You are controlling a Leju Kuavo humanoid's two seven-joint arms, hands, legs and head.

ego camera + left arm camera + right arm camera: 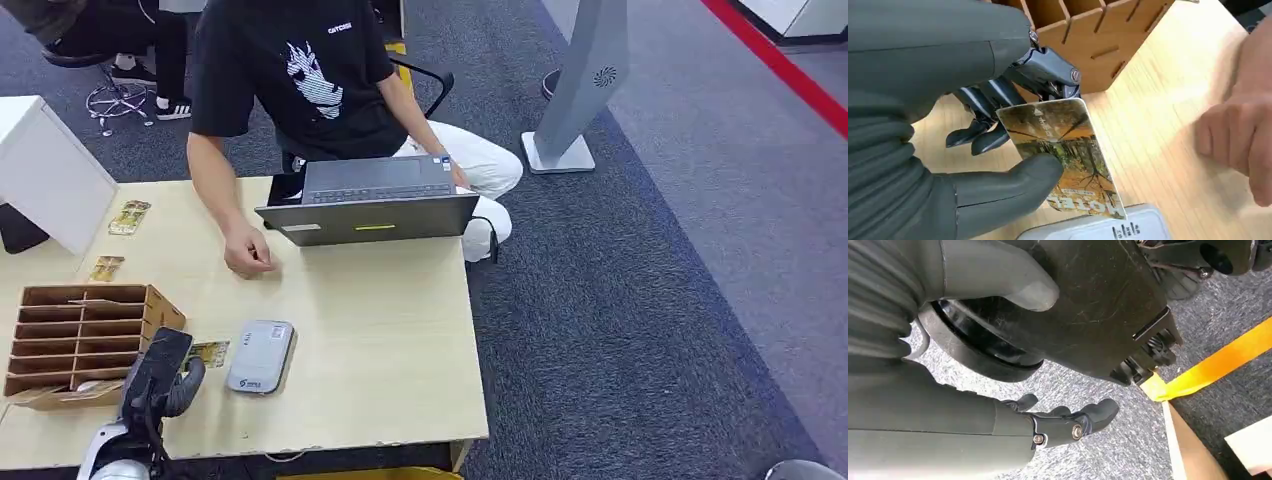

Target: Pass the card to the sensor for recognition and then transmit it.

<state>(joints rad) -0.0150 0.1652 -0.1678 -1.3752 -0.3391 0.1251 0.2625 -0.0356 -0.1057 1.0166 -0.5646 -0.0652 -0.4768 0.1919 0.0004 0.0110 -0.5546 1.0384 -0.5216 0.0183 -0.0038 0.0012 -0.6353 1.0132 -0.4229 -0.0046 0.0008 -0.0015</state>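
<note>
Left hand (998, 150): thumb and fingers pinch one card (1063, 155) just beside the grey sensor (260, 356), its lower edge near the sensor's rim. Right hand (1058, 425): hangs over carpet, fingers loosely apart, holding nothing. Table (380, 340): one sensor, one wooden slotted rack (80, 340), two loose cards (129, 216), one laptop (370, 200), one person's hand (246, 250) resting.
</note>
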